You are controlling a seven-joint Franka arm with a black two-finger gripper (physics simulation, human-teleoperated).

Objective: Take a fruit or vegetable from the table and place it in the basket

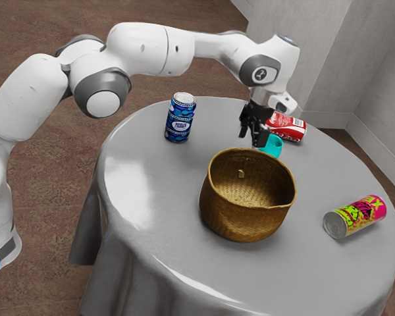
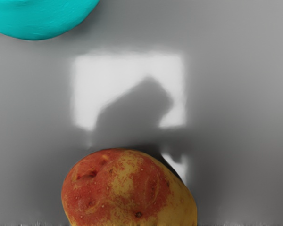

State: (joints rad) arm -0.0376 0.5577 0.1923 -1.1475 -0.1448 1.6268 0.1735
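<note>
Just beyond a woven basket (image 1: pixel 240 220) on a gray desk (image 1: pixel 145 197), the robot's fingers (image 1: pixel 259 137) are seen standing apart, with nothing visibly clamped between them. A red-and-yellow potato (image 2: pixel 129 190), the likely pick, is pictured close under the hand in the wrist view, near a teal container (image 2: pixel 40 19). The approach for the grasp appears to be in hand; the drop into the basket is yet to be made. Next, the fingers should be centered and lowered around the potato, then closed firmly, as its rounded skin could be nudged away by an off-center descent.
</note>
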